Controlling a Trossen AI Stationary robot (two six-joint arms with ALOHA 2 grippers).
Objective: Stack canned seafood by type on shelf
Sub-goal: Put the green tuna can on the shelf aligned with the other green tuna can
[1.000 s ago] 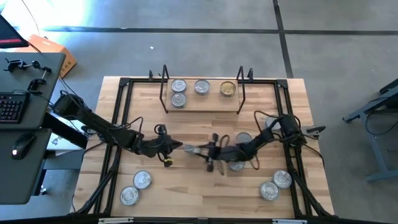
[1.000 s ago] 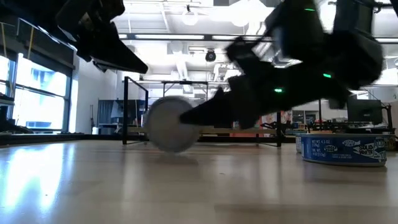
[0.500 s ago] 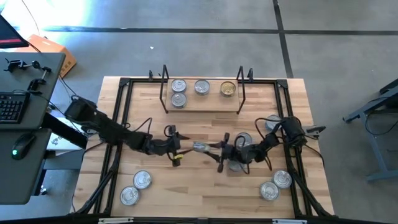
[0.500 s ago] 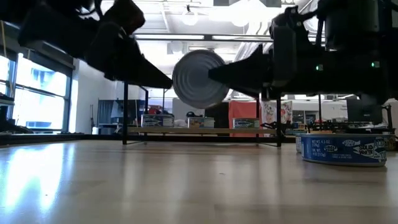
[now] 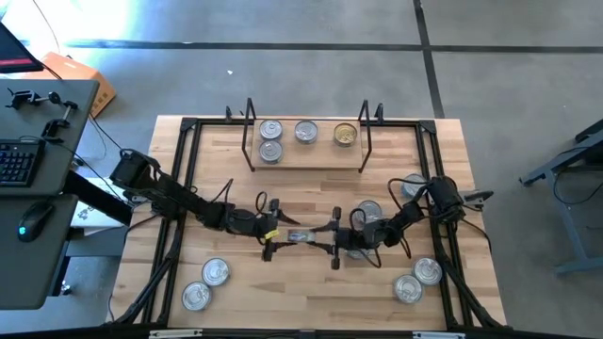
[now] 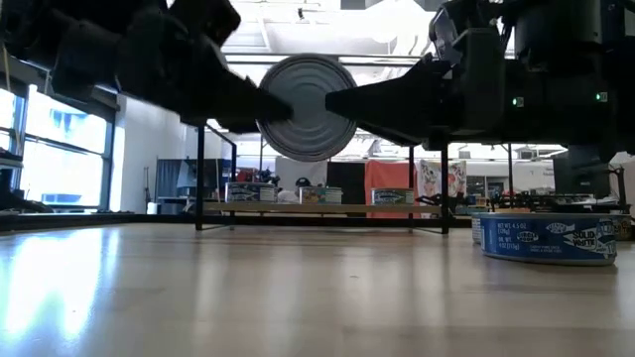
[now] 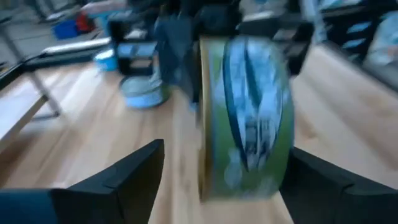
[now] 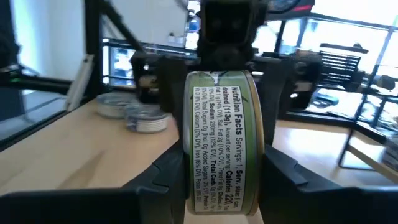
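The left claw (image 5: 276, 235) has spread apart around the green-labelled tin (image 5: 298, 236), still clamped by the right claw (image 5: 325, 237).

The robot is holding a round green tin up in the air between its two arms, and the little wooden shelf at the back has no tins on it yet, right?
Not quite. The little wooden shelf with black wire ends already has four round tins on it, as the high view shows. The rest is right: the round green-labelled tin is up in the air between the right gripper and the left gripper.
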